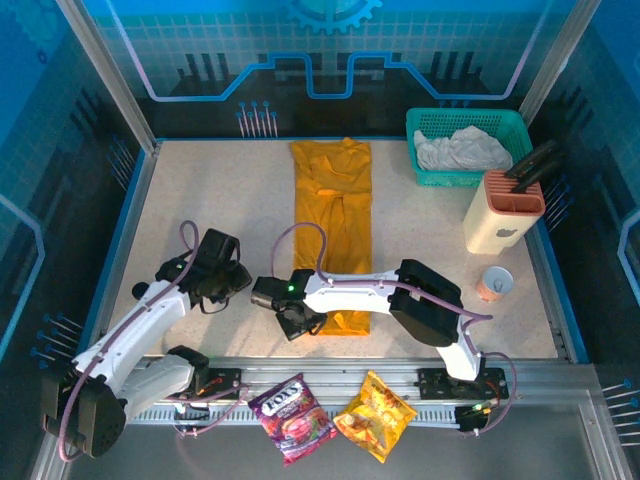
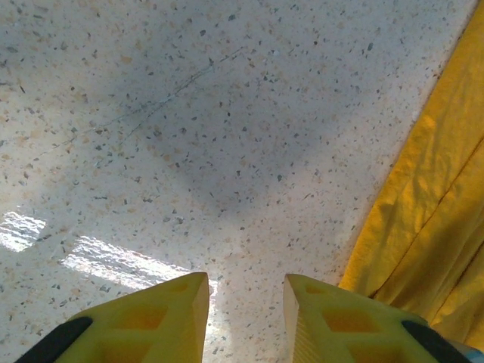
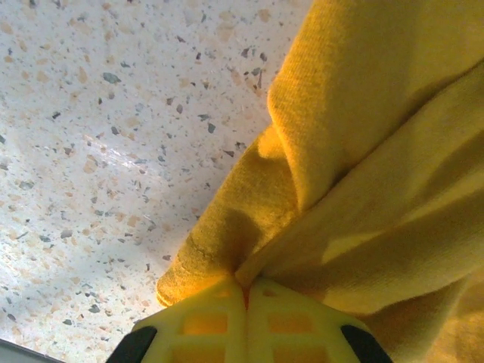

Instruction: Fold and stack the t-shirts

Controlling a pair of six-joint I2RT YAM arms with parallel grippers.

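Right claw [image 3: 246,287] is clamped on the golden-orange t-shirt [image 3: 363,151], while left claw [image 2: 246,287] hangs parted above the speckled table [image 2: 189,113].

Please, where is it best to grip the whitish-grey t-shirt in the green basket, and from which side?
Grip a raised fold of the whitish-grey t-shirt at its middle, coming from straight above: it lies crumpled inside the green basket, whose walls block the sides.

Robot lab cell, aluminium frame [image 1: 105,70], blue printed panels [image 1: 200,40] (gear motif [image 1: 330,12])
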